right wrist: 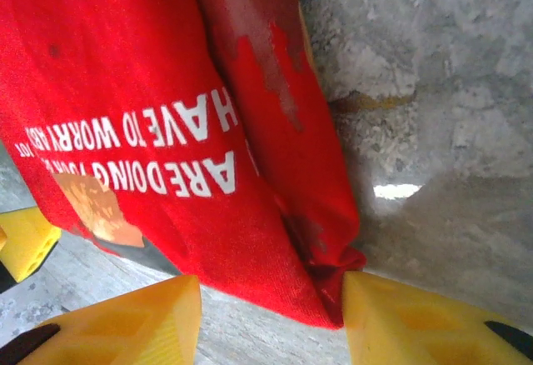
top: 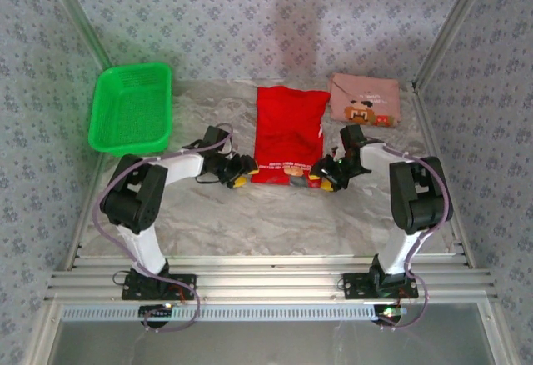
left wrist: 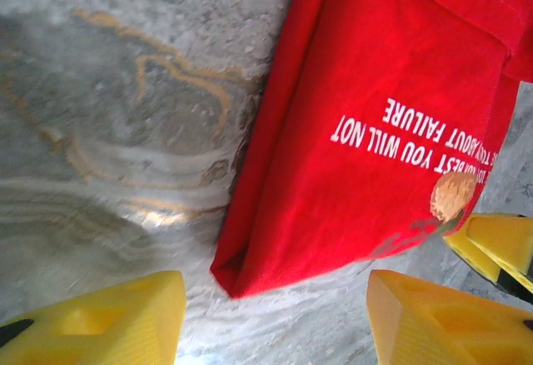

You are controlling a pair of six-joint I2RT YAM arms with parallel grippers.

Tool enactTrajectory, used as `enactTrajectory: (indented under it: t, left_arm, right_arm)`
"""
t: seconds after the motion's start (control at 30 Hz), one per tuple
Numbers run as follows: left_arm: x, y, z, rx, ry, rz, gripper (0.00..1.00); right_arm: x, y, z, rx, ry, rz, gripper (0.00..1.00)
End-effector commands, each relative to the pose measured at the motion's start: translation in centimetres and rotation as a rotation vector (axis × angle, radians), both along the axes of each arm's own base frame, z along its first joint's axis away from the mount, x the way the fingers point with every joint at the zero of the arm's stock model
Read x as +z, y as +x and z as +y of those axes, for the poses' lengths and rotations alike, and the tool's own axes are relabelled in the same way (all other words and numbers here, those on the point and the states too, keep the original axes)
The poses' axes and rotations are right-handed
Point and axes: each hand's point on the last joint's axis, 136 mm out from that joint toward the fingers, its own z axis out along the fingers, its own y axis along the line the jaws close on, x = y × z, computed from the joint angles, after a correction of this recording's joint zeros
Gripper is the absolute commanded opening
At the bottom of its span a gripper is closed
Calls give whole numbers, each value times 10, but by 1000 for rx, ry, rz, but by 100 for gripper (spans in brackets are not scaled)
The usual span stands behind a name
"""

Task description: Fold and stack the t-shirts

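Closest to you, your left fingers (top: 242,173) are spread at the near left corner of the red shirt (top: 287,132), with nothing between them; that corner lies on the desk (top: 250,223) just ahead of the gap; your right fingers (top: 321,178) are spread too, at the near right corner, and the folded corner lies in their gap against one finger but is not pinched. The red shirt lies in the middle of the desk, folded lengthwise into a narrow strip, with its white lettering at the end near you; expect it to be light, soft and floppy, so it will likely sag and come unfolded if you lift a single layer; I would take both near corners at once, catch every layer of each folded edge, and raise both sides level. Beyond it, at the far right, the pink shirt (top: 364,98) lies folded, apart from the red one; at the far left stands the green basket (top: 132,107).
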Motion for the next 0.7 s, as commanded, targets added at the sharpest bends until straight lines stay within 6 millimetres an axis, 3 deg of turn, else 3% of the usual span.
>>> enactTrajectory:
  t: [0.0,0.13,0.23,0.37,0.4,0.53,0.67]
  left_arm:
    - [14,17,-7,22,-29,-50,58]
    - [39,31,-1,11,22,-102,54]
    - [36,40,-7,-5,31,-91,46]
    - [34,53,-17,-4,21,-92,41]
    - [33,57,-19,-5,20,-92,39]
    - [26,73,-30,-10,14,-84,31]
    - [14,88,-39,-1,11,-64,25]
  right_arm:
    - [12,3,5,3,14,-7,50]
    - [33,6,0,35,-6,-40,51]
    - [40,18,2,34,8,-60,50]
    - [33,33,9,27,32,-51,42]
    - [38,44,12,29,38,-75,39]
    - [27,66,17,23,52,-78,24]
    - [15,85,20,21,51,-70,17]
